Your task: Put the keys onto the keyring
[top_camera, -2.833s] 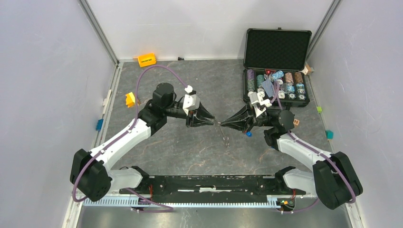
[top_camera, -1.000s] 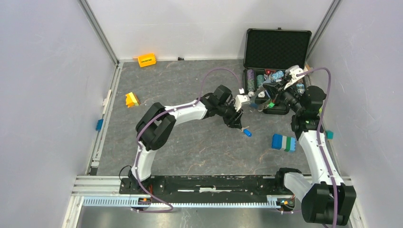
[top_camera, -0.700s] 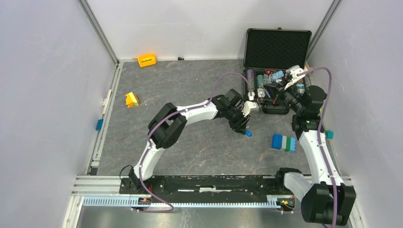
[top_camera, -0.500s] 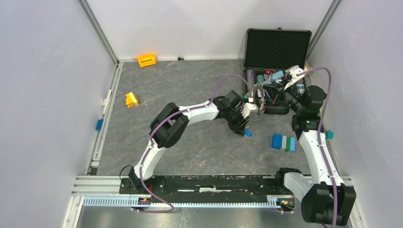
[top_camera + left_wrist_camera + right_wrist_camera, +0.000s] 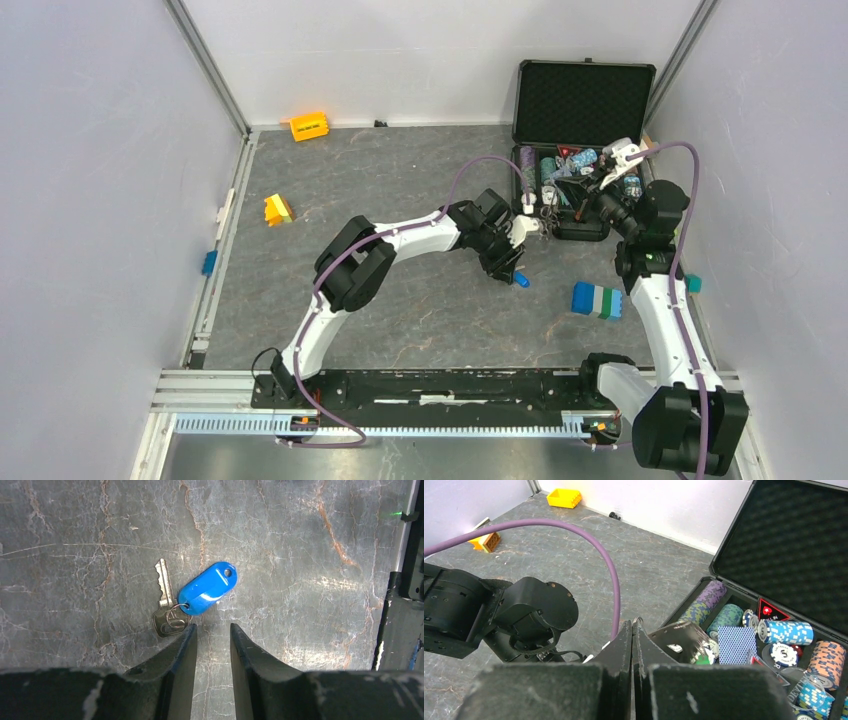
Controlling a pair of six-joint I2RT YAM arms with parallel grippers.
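The blue-headed key [image 5: 207, 588] lies flat on the grey table, joined by a small wire loop to a short silver blade [image 5: 166, 605]. It also shows in the top view [image 5: 521, 281]. My left gripper [image 5: 212, 626] is slightly open and empty, its tips just short of the key; in the top view it hovers beside it [image 5: 511, 266]. My right gripper [image 5: 632, 622] is shut, held up near the case [image 5: 551, 201]. A thin metal loop of the keyring [image 5: 638, 619] pokes out at its tip. A blurred dark piece with a green bit [image 5: 696, 657] hangs beside it.
An open black case [image 5: 583, 100] with poker chips [image 5: 786, 631] stands at the back right; the table's front edge shows in the left wrist view [image 5: 405, 580]. A blue, green and white block [image 5: 597, 299] lies right of the key. Yellow bricks [image 5: 309, 126] [image 5: 274, 209] lie far left.
My left arm has reached to the right and settled over the blue key. My right gripper has stayed raised by the case; what hangs from it has swung a little.
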